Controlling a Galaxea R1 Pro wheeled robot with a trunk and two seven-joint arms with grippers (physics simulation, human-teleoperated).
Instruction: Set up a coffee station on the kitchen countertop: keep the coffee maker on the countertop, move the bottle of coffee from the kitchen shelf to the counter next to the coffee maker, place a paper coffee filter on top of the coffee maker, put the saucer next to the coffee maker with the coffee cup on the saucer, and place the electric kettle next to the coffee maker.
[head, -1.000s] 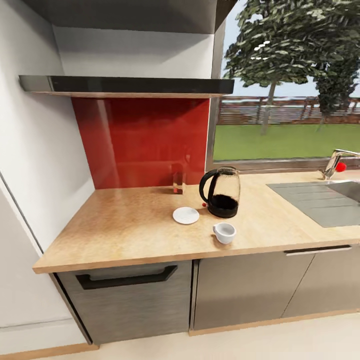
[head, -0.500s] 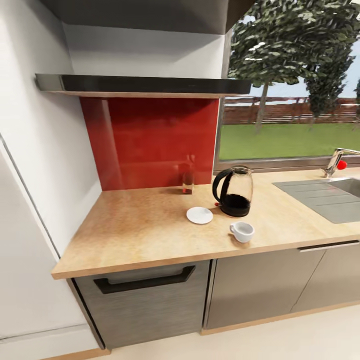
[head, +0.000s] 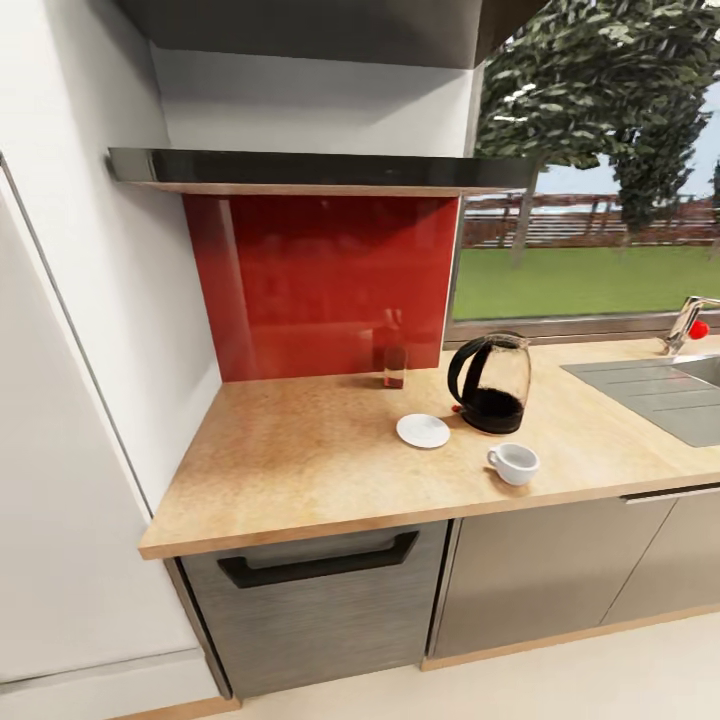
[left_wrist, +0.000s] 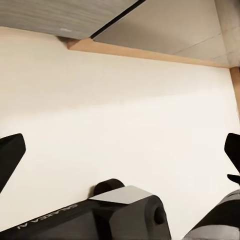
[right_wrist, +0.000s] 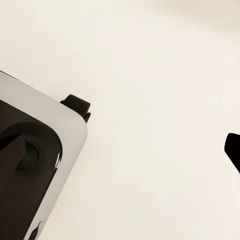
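Electric kettle (head: 491, 382) upright on kitchen countertop (head: 320, 465).

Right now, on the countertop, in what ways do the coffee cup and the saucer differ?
The coffee cup is a small bowl shape with a handle; the saucer is flat and a bit wider. The cup stands near the countertop's front edge; the saucer lies further back, by the electric kettle. They are apart. Both are white.

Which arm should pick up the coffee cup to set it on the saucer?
Right, probably. The coffee cup sits right of the saucer and the view's centre, near the countertop edge; both wrist cameras face the floor.
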